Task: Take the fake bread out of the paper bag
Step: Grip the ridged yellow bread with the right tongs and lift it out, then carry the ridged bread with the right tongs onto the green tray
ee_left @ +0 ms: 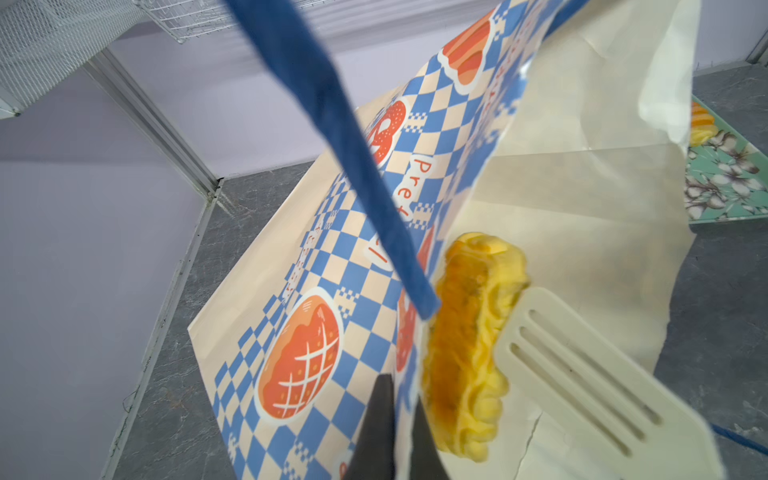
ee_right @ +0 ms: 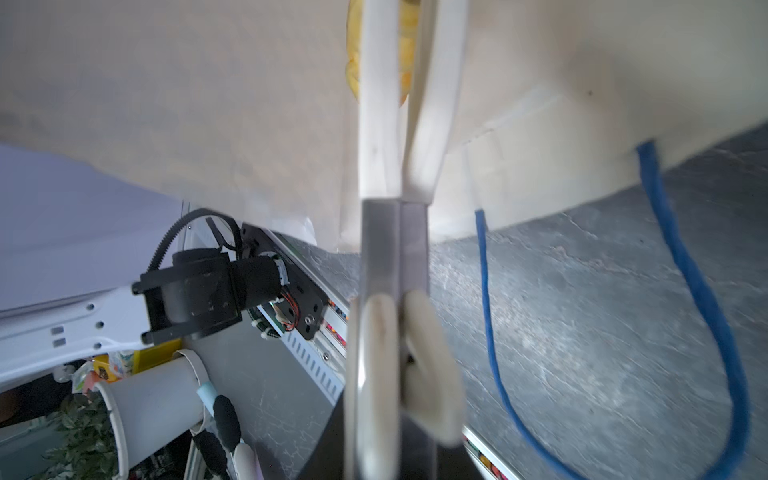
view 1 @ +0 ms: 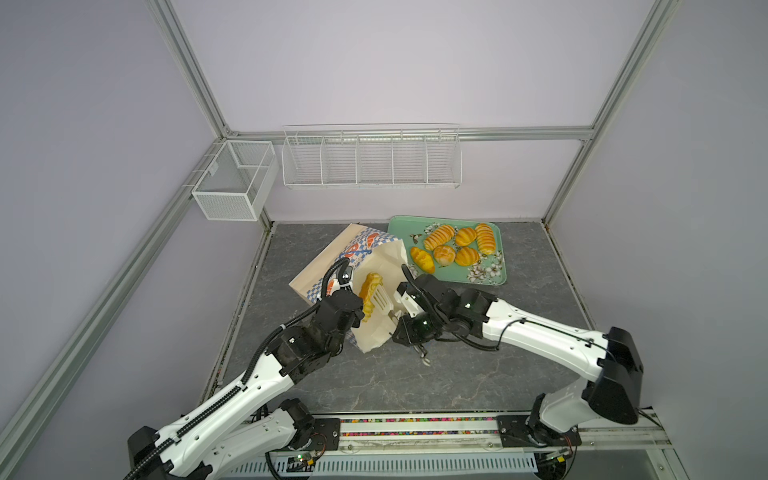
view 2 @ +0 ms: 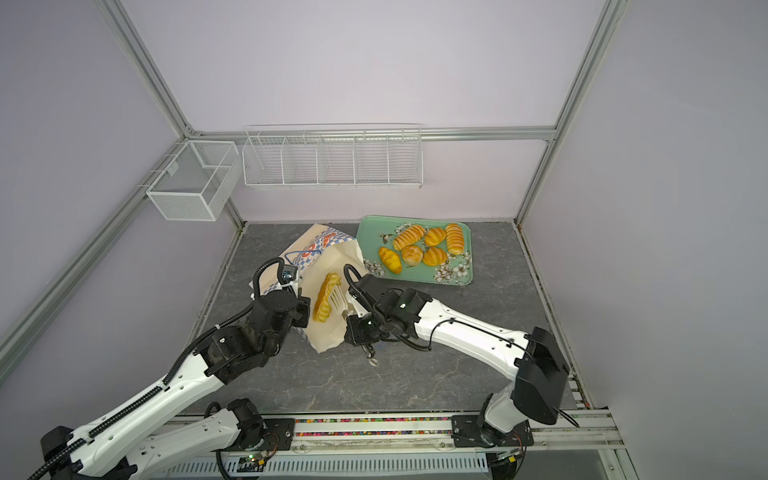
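Note:
The paper bag (view 1: 332,266) (view 2: 316,245) lies tilted on the table, its cream mouth facing the arms. My left gripper (view 1: 353,313) (ee_left: 401,399) is shut on the bag's checkered wall (ee_left: 316,257) near the mouth. My right gripper (view 1: 409,328) (ee_right: 390,449) is shut on the metal tongs (ee_right: 392,249). The tongs' slotted cream blades (view 1: 380,297) (ee_left: 582,374) clamp one long ribbed fake bread (view 1: 370,291) (view 2: 326,297) (ee_left: 465,345) at the bag's mouth. Several more fake breads (view 1: 453,249) (view 2: 419,247) lie on the green flowered tray (view 1: 494,274) (view 2: 465,249).
A blue cord handle (ee_left: 332,124) crosses the left wrist view; another (ee_right: 706,291) trails on the table. A white mesh box (view 1: 232,178) and a wire rack (view 1: 372,160) hang on the back walls. The arms' rail (view 1: 415,428) runs along the table's front.

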You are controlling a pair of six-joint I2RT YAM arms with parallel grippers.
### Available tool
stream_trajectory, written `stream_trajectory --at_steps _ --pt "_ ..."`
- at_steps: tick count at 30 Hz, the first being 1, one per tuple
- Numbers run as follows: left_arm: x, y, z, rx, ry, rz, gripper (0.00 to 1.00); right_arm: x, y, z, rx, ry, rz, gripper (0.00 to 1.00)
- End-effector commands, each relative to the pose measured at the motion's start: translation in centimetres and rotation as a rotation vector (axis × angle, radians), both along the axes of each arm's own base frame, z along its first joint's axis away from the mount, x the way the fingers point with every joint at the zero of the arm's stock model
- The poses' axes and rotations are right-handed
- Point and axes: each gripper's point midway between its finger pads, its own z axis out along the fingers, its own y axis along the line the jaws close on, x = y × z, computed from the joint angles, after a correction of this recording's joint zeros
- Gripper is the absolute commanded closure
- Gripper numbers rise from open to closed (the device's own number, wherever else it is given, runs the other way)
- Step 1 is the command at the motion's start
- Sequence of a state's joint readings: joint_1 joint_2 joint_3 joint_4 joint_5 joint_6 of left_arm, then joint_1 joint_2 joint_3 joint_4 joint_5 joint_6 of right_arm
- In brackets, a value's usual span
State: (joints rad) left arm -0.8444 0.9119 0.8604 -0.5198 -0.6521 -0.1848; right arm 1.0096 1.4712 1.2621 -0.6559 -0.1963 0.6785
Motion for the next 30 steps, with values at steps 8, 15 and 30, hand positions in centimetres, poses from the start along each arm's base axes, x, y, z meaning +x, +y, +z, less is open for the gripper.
stream_trajectory --at_steps 8,15,30 --pt "0.6 1.4 1.5 0.035 -0.014 0.110 1.00 0.4 -5.6 5.9 0.041 -0.250 -0.074 0.93" --pt "0.8 2.8 1.0 0.076 0.012 0.169 1.00 2.0 -9.6 9.8 0.034 -0.421 -0.188 0.93" --pt "-0.3 6.4 1.2 0.069 0.000 0.249 1.00 8.0 -15.0 8.3 -0.224 -0.316 -0.233 0.93"
